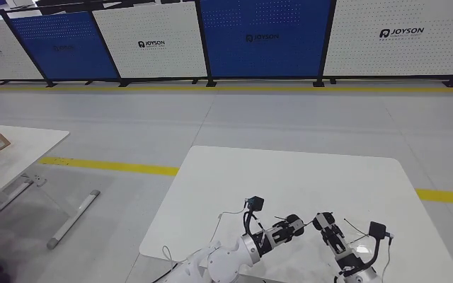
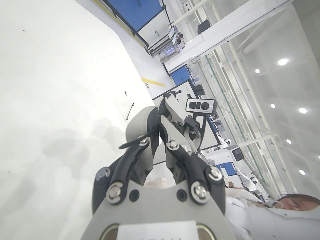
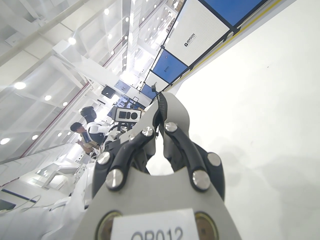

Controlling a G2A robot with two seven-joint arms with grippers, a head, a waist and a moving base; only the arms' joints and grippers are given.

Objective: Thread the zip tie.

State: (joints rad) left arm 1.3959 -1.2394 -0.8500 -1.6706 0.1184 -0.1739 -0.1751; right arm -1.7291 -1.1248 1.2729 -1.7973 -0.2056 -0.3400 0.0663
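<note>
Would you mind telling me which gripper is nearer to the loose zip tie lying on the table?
Right. The right gripper is close beside the loose zip tie; the left gripper is farther, on the right gripper's other side.

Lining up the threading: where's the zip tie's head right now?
Right wrist view: the zip tie's head pokes out past the right gripper, which is shut on the tie, beside the left gripper near the front edge of the table.

**Colour reference: work surface and tooling**
Plain white rectangular table top (image 1: 283, 177); thin black plastic zip tie (image 3: 154, 89); light-grey metal left gripper (image 2: 158, 116) and right gripper (image 3: 161, 101), black linkages, silver screws; blue and white perforated partition panels (image 1: 265, 35); yellow floor stripe (image 1: 106, 165).
</note>
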